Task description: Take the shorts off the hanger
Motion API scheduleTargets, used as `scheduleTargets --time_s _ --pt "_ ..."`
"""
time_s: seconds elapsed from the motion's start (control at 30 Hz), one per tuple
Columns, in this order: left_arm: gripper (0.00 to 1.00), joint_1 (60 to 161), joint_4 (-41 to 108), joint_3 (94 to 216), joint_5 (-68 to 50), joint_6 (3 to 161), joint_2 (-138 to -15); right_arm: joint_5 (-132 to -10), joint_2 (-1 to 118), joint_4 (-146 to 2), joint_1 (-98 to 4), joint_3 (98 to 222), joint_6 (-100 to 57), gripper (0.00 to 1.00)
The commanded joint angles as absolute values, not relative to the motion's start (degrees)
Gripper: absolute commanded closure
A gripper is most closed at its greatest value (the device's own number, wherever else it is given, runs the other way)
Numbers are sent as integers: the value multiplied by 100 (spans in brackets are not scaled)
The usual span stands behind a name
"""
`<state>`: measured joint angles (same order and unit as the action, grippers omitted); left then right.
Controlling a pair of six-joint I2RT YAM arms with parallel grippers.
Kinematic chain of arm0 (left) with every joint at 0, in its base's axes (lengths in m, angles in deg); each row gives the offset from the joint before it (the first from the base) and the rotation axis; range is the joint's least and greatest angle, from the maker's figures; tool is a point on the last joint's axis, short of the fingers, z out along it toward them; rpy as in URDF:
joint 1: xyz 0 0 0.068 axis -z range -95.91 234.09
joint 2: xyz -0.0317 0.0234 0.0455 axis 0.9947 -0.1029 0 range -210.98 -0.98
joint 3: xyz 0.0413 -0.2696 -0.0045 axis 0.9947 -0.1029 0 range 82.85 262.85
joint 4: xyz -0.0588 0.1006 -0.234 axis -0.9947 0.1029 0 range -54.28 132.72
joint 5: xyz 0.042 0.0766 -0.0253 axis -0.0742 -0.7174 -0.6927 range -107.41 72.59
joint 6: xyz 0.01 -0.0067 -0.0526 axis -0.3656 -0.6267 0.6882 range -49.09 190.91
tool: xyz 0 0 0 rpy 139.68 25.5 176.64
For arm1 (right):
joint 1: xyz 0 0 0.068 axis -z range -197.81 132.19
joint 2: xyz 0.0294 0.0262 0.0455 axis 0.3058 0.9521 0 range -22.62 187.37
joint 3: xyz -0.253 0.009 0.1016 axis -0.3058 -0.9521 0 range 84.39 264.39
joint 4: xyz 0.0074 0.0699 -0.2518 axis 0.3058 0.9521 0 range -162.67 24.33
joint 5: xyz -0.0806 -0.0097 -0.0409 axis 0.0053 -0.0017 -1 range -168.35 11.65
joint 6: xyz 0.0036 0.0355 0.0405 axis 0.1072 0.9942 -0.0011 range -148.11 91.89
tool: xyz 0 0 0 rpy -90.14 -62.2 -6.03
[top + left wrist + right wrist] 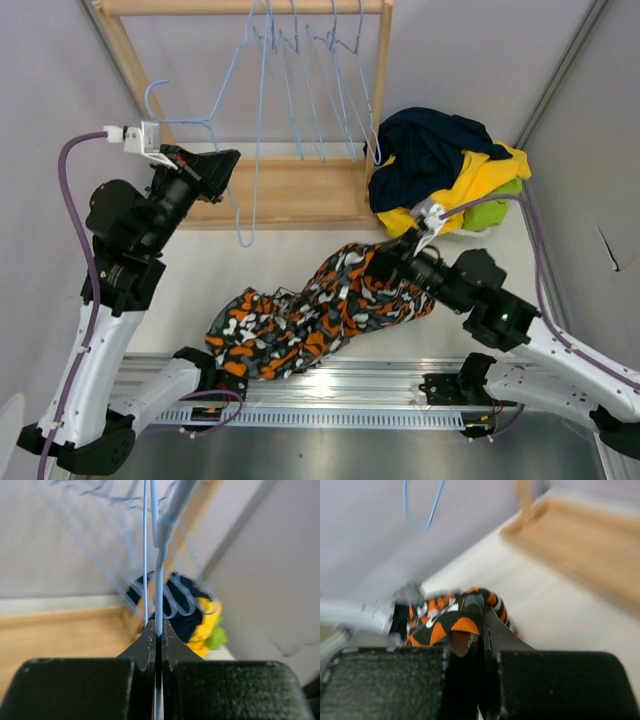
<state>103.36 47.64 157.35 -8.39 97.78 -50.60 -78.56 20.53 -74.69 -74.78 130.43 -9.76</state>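
Left gripper (157, 630) first: on my left wrist feed the two fingers are pressed tight together on a thin light-blue hanger (159, 580), and the wire runs straight up out of the pinch. From overhead, that arm is raised on the left side, with its tip pointing right toward the wooden rack (300, 190). The hanger it holds is tilted, with its hook out to the left. Several more blue hangers (320, 90) hang from the rack's top bar behind it.

Over to the right gripper (484, 630). On the right wrist camera its fingers are clamped on a fold of the camouflage shorts (310, 310), and I can see orange, black and white cloth bunched right at the pinch. That view is blurred, so I can't tell how deep the bite goes.

Overhead, the camouflage shorts hang in the air, swung out in a long diagonal over the white table (200, 270). They run from the right gripper, near the rack's front right corner, down and left toward the near rail (350, 380) beside the left arm's base. They hang clear of the held hanger wire, with nothing touching that I can see.

At the back right, just beside the rack's base, sits a pile of shorts. The dark navy shorts (430, 150) are on top, the yellow shorts (485, 170) spill out beneath them, and the lime green shorts (492, 212) peek out at the right edge. My left wrist feed shows the same pile, out of focus, behind the wire.
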Motion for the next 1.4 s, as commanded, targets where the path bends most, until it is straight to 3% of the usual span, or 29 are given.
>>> scheduleTargets --time_s 0.0,0.23,0.43,0.5,0.6,0.7,0.73,0.77,0.8,0.83,0.87,0.9,1.07,1.37 --pt "100 10361 6407 16467 -2113 9158 -5081 -9171 2244 -7391 -7082 14746 -2176 100" --pt "100 10360 7235 15650 -2514 8726 -4615 -7038 4678 -6617 -3404 18674 -2136 100" --pt "100 10334 7378 15650 -2698 8278 -4966 -7017 6847 -6152 -2204 21696 -2117 100" --pt "100 10238 7307 15720 -2743 8234 -5185 -7018 7228 -5985 -2028 21973 -2126 100" --pt "100 9932 7149 15851 -2568 8216 -5597 -6851 7484 -6359 -1922 21090 -2108 100" --pt "100 9536 6938 16175 -2260 8242 -6063 -6622 7353 -7071 -1833 19192 -1740 100" --pt "100 9473 6877 16273 -2207 8233 -6196 -6605 7309 -7126 -1833 18796 -1495 96" --pt "100 9438 6868 16387 -2241 8216 -6345 -6570 7222 -7135 -1833 18113 -1380 80" --pt "100 9403 6833 16780 -2285 8111 -6643 -6543 7151 -7196 -1833 17759 -1283 37" --pt "100 9385 6832 16923 -2320 8058 -6811 -6543 7046 -7380 -1842 17372 -1047 23" --pt "100 9368 6832 17072 -2356 8005 -6995 -6543 6758 -7564 -1834 16951 -931 16" --pt "100 9324 6867 17613 -2356 7909 -7189 -6543 6581 -7923 -1833 16094 -817 4" --pt "100 9288 7069 19345 -2207 7829 -8428 -6578 5229 -8848 -2184 13691 -315 3" --pt "100 9288 7492 21982 -1926 7829 -10413 -6991 3776 -8884 -3441 12078 -324 3"
